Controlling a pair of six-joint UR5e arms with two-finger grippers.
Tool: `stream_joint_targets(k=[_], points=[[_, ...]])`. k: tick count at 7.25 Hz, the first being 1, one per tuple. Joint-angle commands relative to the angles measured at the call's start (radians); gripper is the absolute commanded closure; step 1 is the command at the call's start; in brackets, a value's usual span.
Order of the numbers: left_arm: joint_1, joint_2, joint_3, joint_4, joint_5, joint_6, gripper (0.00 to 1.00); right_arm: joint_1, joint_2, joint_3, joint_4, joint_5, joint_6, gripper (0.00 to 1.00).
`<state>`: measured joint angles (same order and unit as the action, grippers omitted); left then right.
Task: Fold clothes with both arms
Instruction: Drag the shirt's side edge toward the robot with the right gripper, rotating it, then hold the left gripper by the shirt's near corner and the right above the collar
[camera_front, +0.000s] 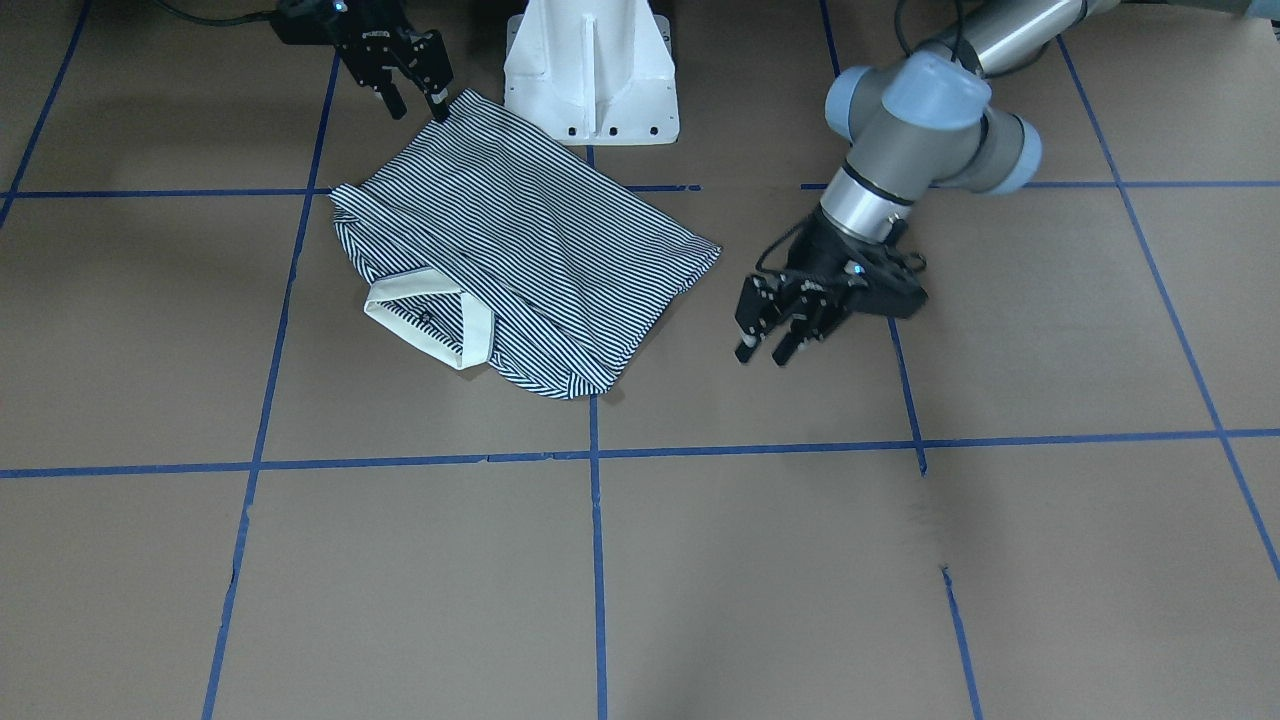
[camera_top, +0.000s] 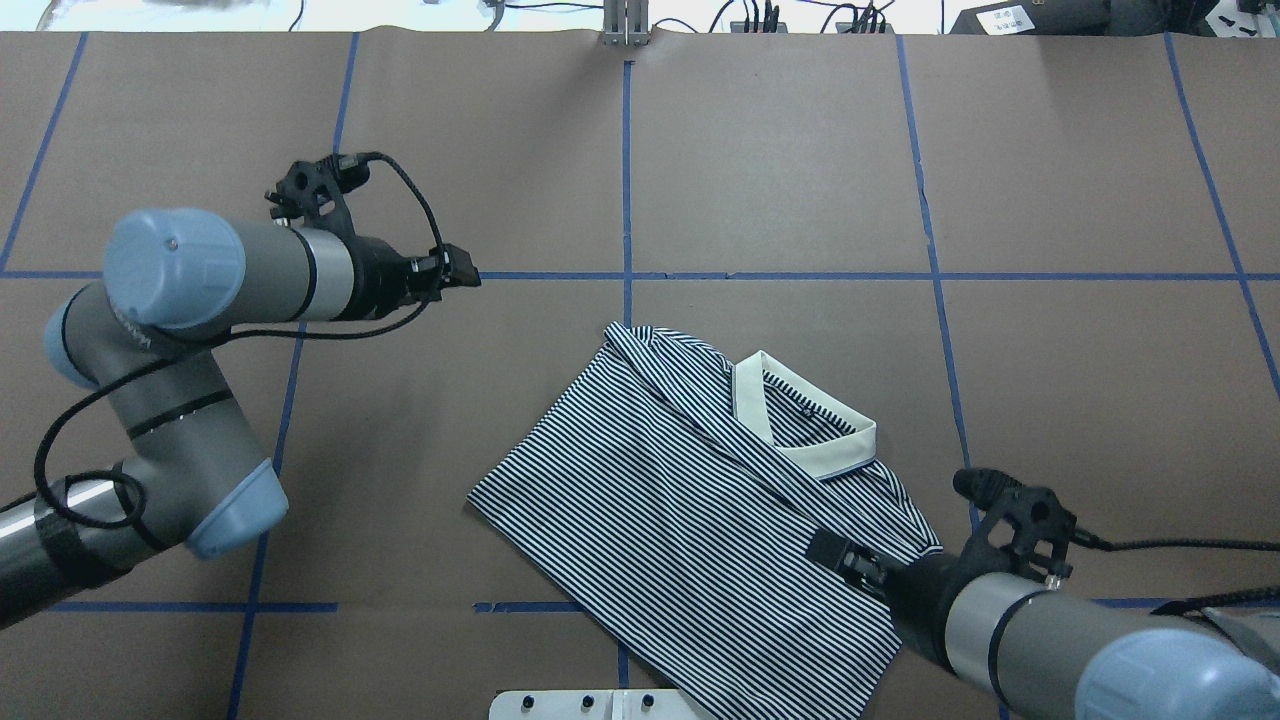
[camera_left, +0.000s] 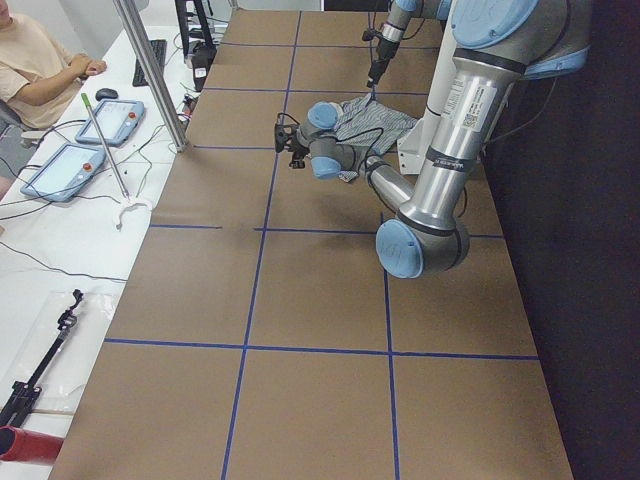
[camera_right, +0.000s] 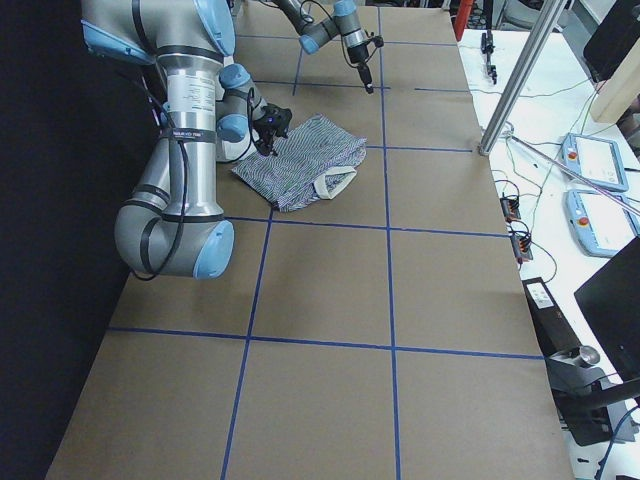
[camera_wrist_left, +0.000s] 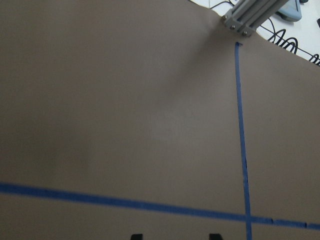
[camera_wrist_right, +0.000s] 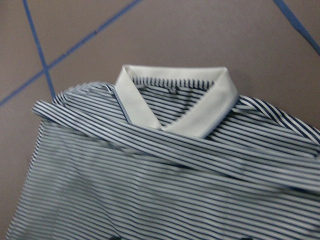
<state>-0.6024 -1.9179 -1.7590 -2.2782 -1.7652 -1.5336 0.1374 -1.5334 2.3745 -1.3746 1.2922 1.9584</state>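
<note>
The striped polo shirt lies folded on the brown table, its cream collar on the side away from the robot; it also shows in the overhead view and fills the right wrist view. My right gripper is open and hovers well above the shirt, holding nothing. My left gripper is open and empty, some way above bare table, well clear of the shirt's hem side. In the left wrist view its fingertips, taped table, the foot of a post and cables show.
The white pedestal base stands just behind the shirt. Blue tape lines grid the table. An aluminium post stands at the far edge, with an operator and tablets beyond it.
</note>
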Motion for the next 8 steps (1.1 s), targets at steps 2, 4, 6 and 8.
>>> stream_joint_targets(k=[2,4,6,8], points=[[0.238,0.038,-0.18,0.365,0.134,-0.135,0.38,0.304,0.206,-0.176,-0.029,0.153,-0.084,0.0],[0.338,0.004,-0.14,0.413,0.18,-0.183,0.38,0.317,0.236,-0.204,-0.031,0.153,-0.11,0.0],[0.339,0.0,-0.137,0.436,0.207,-0.178,0.39,0.318,0.236,-0.204,-0.032,0.154,-0.11,0.0],[0.337,-0.001,-0.134,0.459,0.265,-0.171,0.4,0.32,0.229,-0.205,-0.032,0.153,-0.11,0.0]])
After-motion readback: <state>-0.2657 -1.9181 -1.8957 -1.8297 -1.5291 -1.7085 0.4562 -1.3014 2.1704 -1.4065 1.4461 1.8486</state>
